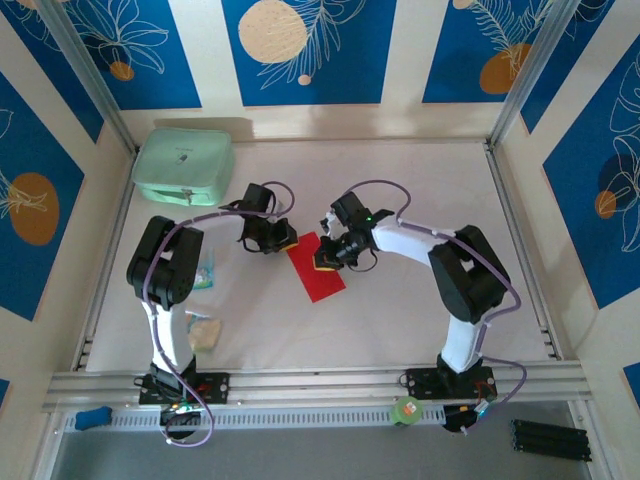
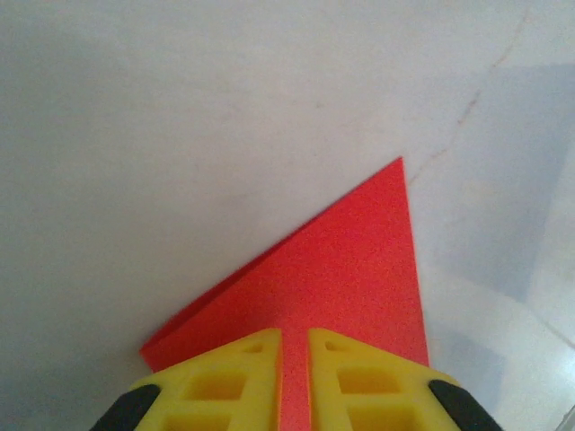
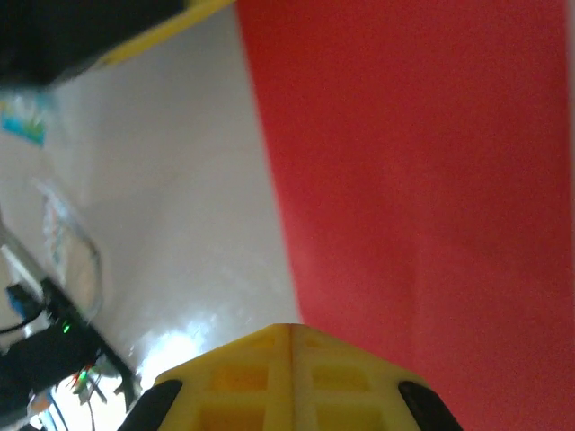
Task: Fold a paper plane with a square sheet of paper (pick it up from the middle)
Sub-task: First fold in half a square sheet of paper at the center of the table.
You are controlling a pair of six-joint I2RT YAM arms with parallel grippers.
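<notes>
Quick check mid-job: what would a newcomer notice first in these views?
The folded red paper grabs the eye first, vivid at the middle of the pale table. Next comes the mint-green case in the far left corner.

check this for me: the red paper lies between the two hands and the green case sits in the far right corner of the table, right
Not quite: the top view shows the green case in the far left corner, not the far right. The red paper does lie between the left hand and the right hand.
</notes>
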